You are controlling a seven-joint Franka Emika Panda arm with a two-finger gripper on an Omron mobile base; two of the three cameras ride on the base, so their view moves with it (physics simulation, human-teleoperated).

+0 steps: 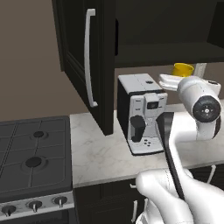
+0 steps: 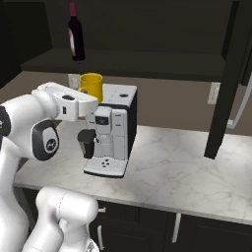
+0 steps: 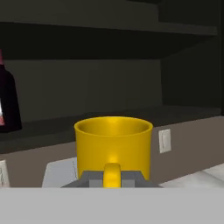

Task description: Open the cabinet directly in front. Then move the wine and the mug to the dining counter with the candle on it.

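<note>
One mug [image 3: 113,146], gripped by its handle in the clenched gripper [image 3: 112,178], above one coffee machine [image 2: 110,133]; one wine [image 2: 75,34] on the cabinet [image 1: 94,61] shelf above.

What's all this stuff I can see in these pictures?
cabinet: one, dark, doors open, above the counter
wine: one, dark with a red top, on the cabinet's shelf
mug: one, yellow, held up by its handle in front of the cabinet
coffee machine: one, white and black, on the counter
counter: one, pale marble
stove: one, dark, left of the counter
hand: one, shut on the mug's handle
</note>
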